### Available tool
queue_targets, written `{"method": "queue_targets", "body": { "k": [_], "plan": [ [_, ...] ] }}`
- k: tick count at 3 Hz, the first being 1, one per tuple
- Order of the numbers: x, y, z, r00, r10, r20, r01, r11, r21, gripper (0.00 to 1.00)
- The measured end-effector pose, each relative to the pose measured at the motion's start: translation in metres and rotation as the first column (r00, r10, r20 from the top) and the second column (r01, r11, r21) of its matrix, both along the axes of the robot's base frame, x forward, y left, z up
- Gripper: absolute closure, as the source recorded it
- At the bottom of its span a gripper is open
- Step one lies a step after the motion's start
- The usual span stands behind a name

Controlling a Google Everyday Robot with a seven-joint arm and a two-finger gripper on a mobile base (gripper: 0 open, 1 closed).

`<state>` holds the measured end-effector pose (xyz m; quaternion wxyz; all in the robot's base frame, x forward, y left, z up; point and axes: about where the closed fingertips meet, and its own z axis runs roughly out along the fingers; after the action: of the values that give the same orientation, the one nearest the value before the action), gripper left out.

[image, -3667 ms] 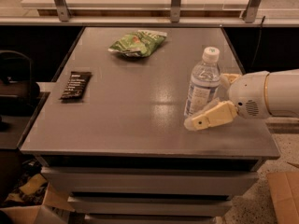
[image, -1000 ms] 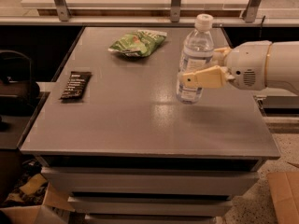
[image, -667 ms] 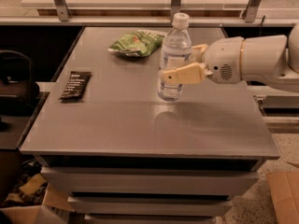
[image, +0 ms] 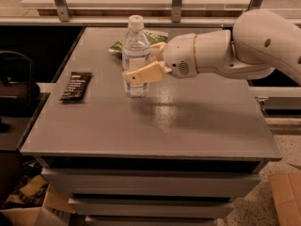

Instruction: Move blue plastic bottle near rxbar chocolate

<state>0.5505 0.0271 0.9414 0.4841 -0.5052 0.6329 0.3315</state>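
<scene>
Bottle (image: 136, 55): clear plastic, white cap screwed on, blue-and-white label round the middle; upright, over the middle-left of the table, tallest item there.
Bottle contents: see-through; fill level not readable.
Bottle base: low over the tabletop or on it, cannot tell which; shadow just below and to the right.
Gripper (image: 139, 62): clamped on the bottle at label height, reaching in from the right; near finger (image: 143, 74) tan, lying across the front of the label; far finger mostly hidden behind the bottle.
Arm (image: 244, 44): white, thick, entering from the upper right edge and ending in a rounded wrist just right of the bottle.
Bar (image: 76, 86): flat, black wrapper with rows of white lettering; lying near the table's left edge, left of the bottle and apart from it, bare tabletop between.
Bag (image: 158, 34): green, lying flat at the back of the table, partly hidden behind the bottle and gripper; contents not visible.
Table (image: 188, 126): grey top with a slight sheen, stacked grey tiers below the front edge.
Box (image: 286, 192): cardboard, on the floor at lower right; inside not visible.
Left floor: more cardboard (image: 28, 208), jumbled, contents not readable.
Left of table: dark bulky object (image: 16, 81), kind not identifiable.
</scene>
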Motion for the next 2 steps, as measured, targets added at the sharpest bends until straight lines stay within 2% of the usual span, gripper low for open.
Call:
{"method": "queue_targets", "body": {
  "k": [2],
  "plan": [
    [0.025,0.069,-0.01,0.9938,0.102,0.046,-0.1,0.994,-0.034,1.0]
  ]
}}
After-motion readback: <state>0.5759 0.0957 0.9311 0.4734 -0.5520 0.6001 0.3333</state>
